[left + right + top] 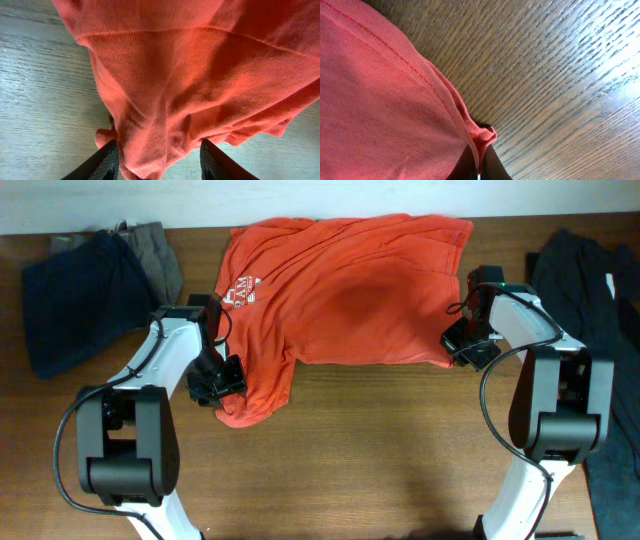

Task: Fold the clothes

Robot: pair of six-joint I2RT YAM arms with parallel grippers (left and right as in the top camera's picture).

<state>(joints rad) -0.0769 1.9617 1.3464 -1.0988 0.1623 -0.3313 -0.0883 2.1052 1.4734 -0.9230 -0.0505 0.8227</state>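
Orange T-shirt [350, 290] at table's [400, 450] far edge: we read right gripper [480, 170] pinching hem [470, 127] as anchor (left gripper [157, 162] apart, straddling cloth).

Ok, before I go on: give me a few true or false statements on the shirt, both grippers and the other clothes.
1. The right gripper is shut on the orange T-shirt's edge. True.
2. The T-shirt is folded into a neat square. False: it lies spread out and rumpled.
3. The left gripper hangs over bare wood, clear of the shirt. False: its fingers stand apart with orange fabric between them.
4. A navy garment lies on the left side of the table. True.
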